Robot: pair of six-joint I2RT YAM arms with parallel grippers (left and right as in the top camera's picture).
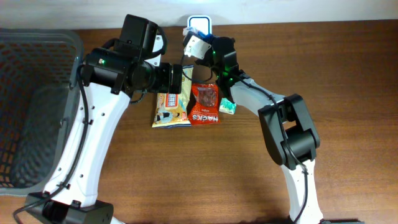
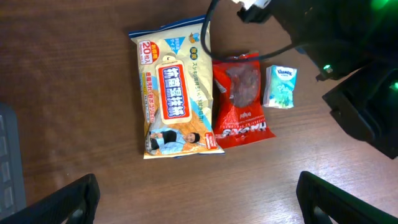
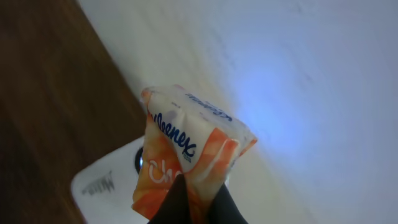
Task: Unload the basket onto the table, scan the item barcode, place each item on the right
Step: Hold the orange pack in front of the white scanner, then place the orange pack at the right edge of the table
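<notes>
Found the right gripper (image 3: 196, 200) pinched shut on the lower edge of an orange tissue pack (image 3: 186, 146), with "Kleenex" lettering facing the wrist camera. Located that pack raised off the table (image 1: 348, 74) at the far edge, just in front of a white scanner (image 1: 200, 23) showing a blue glow; cannot tell whether touching.

Found the left gripper (image 2: 199, 202) with jaws spread wide, holding nothing, hovering above three items lying flat. Recorded these as a yellow snack bag (image 2: 177, 102), a red snack bag (image 2: 242, 102) touching its side, and a green tissue pack (image 2: 281, 87) just beside the red one.

Noted a dark mesh basket (image 1: 37, 43) at the table's end on the left arm's side.
</notes>
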